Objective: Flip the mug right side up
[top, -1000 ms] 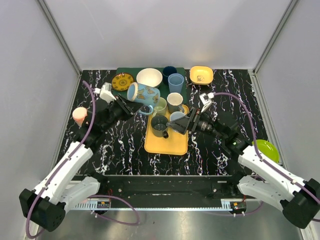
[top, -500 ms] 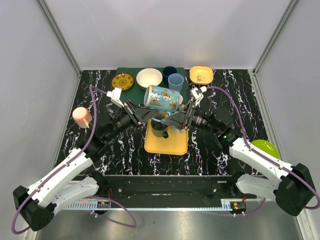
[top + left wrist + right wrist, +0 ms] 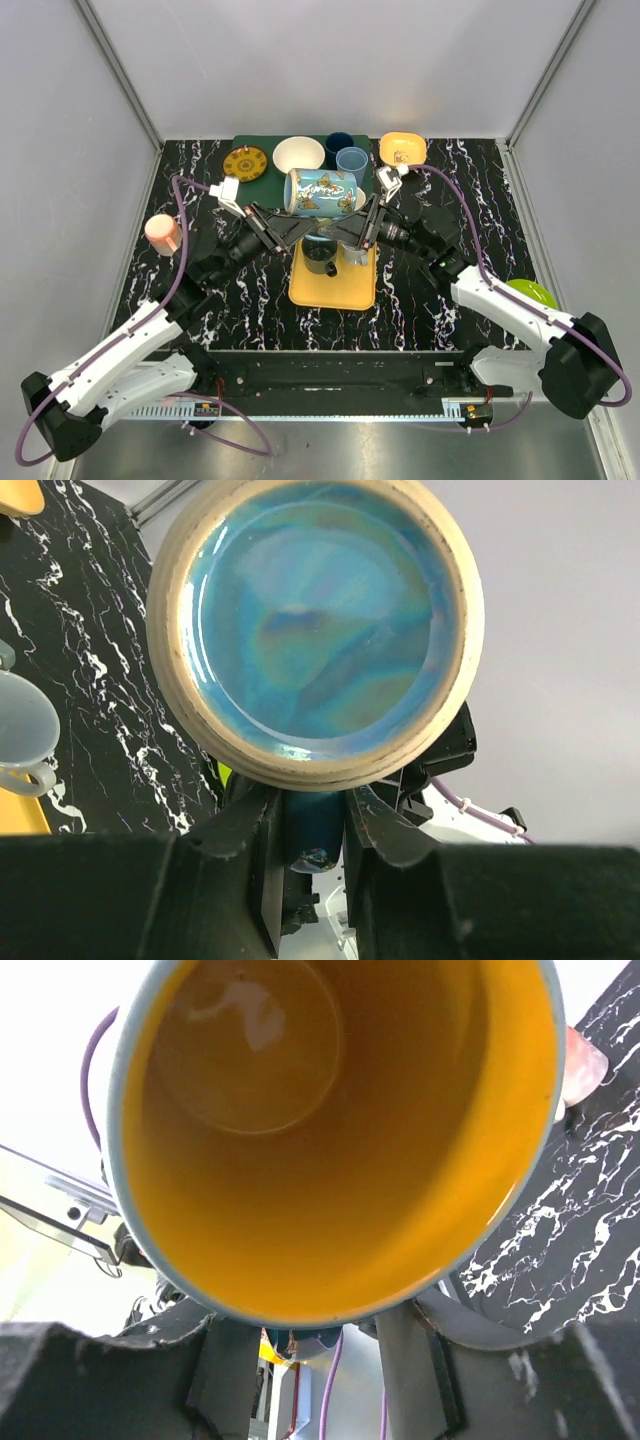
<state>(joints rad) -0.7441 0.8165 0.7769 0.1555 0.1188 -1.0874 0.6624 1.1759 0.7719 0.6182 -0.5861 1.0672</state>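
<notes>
Two grippers meet under the sideways mug (image 3: 322,191), centre frame: left gripper (image 3: 300,228) clamped on its handle, right gripper (image 3: 349,230) closure indeterminate; confirm the right pinch before the left releases.

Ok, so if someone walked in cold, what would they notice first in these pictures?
The blue patterned mug stands out: it lies on its side in mid-air above the yellow tray at the middle of the table. The left gripper and the right gripper are close under it from either side. It also fills both wrist views, with its glazed blue base towards the left camera and its yellow inside towards the right one.
</notes>
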